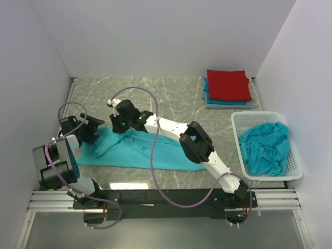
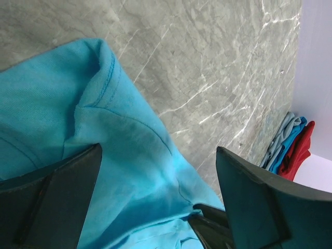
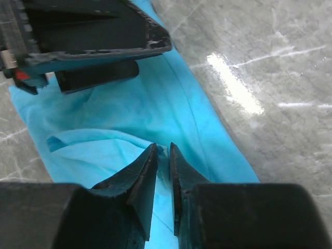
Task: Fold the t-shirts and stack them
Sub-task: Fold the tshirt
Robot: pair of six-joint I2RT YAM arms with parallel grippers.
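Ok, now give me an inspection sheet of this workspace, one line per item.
Surface: grey marble table, with a glare patch near the front edge.
Job's things: teal shirt laid out near-left; folded stack far right, red on top; crumpled teal shirts in the white basket.
Clutter: nothing seen.
Claws: left claw open over the shirt's edge; right claw closing above a fold of the same shirt.
Cables: purple cables loop over both arms.
Surroundings: white walls on three sides; metal rail in front.
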